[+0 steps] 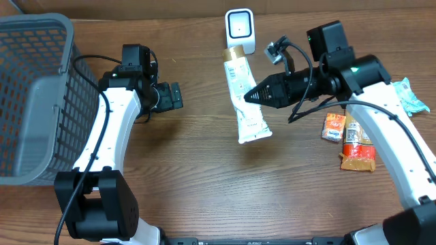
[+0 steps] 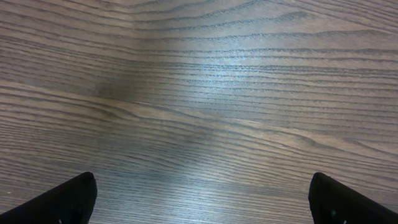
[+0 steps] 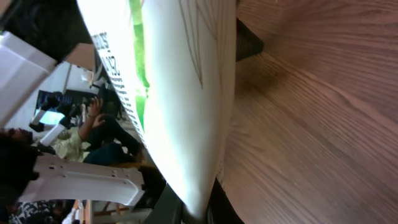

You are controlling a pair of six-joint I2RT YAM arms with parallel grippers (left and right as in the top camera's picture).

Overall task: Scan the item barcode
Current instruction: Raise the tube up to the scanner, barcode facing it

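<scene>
Tube: white tube (image 1: pixel 246 112) with a gold cap; cap end just in front of the scanner (image 1: pixel 240 28), flat end pointing away from it.
Right tool (image 1: pixel 247 96): clamped on the tube's middle, reaching in from the scanner's right.
Left tool (image 1: pixel 176 96): fingers wide apart over bare counter (image 1: pixel 204 177), well left of the scanner.
Basket (image 1: pixel 41 88): far left of the scanner.
Snack packets (image 1: pixel 354 139): well right of the scanner.

Brown wood-grain table (image 1: pixel 204 197) with a soft pale sheen of light across its surface.
</scene>
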